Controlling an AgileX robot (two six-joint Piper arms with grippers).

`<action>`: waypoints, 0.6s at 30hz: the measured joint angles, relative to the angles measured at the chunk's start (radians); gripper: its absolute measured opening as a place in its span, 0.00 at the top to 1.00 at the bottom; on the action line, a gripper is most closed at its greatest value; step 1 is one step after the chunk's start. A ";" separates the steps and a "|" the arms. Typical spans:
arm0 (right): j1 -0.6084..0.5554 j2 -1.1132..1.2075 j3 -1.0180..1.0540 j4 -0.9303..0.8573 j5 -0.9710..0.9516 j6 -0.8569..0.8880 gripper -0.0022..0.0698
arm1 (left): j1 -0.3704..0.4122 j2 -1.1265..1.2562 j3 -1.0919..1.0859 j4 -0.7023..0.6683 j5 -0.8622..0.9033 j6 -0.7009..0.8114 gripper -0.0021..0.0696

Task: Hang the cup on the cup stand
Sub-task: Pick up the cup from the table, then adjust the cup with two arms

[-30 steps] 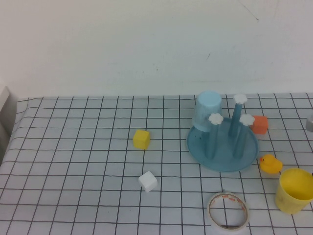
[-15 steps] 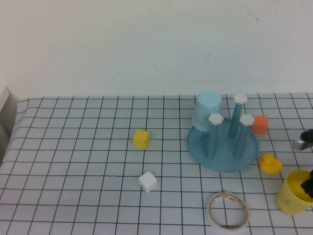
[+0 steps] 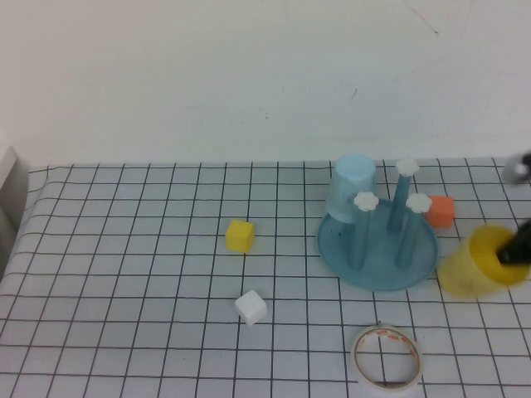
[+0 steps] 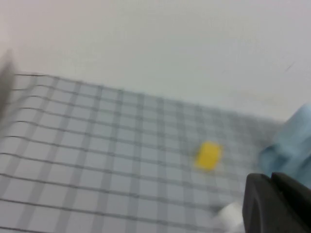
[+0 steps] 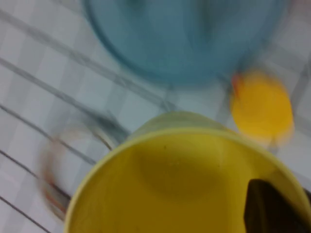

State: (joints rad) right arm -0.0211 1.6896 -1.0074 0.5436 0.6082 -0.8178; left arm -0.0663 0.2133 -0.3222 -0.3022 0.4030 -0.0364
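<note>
High view: the cup [image 3: 474, 267] sits tilted at the right edge of the table, just right of the stand [image 3: 377, 245], its mouth turned toward the right gripper [image 3: 514, 247]; one dark finger reaches inside the rim, and the gripper appears to pinch the cup's wall, though the other finger is not visible. The cup is blurred; whether it touches the cloth I cannot tell. The stand's blue-grey dish carries upright pegs with white flower caps [image 3: 366, 201]; a pale blue cup [image 3: 352, 187] hangs upside down over the rear left peg. An orange block [image 3: 440, 211] lies just behind the stand's right side; a tape roll [image 3: 387, 358] lies in front of the stand; a yellow cube [image 3: 240, 235] and a white cube [image 3: 250, 308] sit well to the left on the checked cloth [image 3: 124, 274].

Right wrist view: the cup [image 5: 184, 179] fills the frame, mouth toward the camera, with a dark finger [image 5: 272, 211] inside its rim; the stand's dish [image 5: 184, 39] and a yellow toy [image 5: 262, 107] lie beyond.

Left wrist view: the left gripper [image 4: 277, 204] shows as a dark tip well away from the stand; its fingers cannot be told apart; the yellow cube [image 4: 209, 155] lies ahead.
</note>
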 joint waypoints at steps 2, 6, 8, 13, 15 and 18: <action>0.000 -0.079 -0.002 0.197 0.014 -0.134 0.95 | 0.000 0.000 0.000 -0.132 -0.032 0.000 0.97; 0.007 -0.220 -0.002 0.650 0.127 -0.452 0.95 | 0.000 0.000 0.000 -0.495 -0.043 0.000 0.97; 0.033 -0.275 -0.002 0.833 0.224 -0.584 0.95 | 0.000 0.000 0.000 -0.671 -0.021 0.004 0.97; 0.167 -0.328 -0.002 1.008 0.337 -0.686 0.95 | 0.000 0.000 0.000 -0.907 0.036 0.011 0.97; 0.242 -0.328 -0.002 1.031 0.330 -0.696 0.95 | 0.000 0.000 0.000 -0.986 0.053 0.013 0.97; 0.360 -0.328 -0.002 1.051 0.297 -0.736 0.95 | 0.000 0.000 0.000 -1.098 0.080 0.029 0.97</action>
State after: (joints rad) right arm 0.3389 1.3619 -1.0096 1.5946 0.9056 -1.5535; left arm -0.0663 0.2133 -0.3222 -1.4004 0.4833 -0.0074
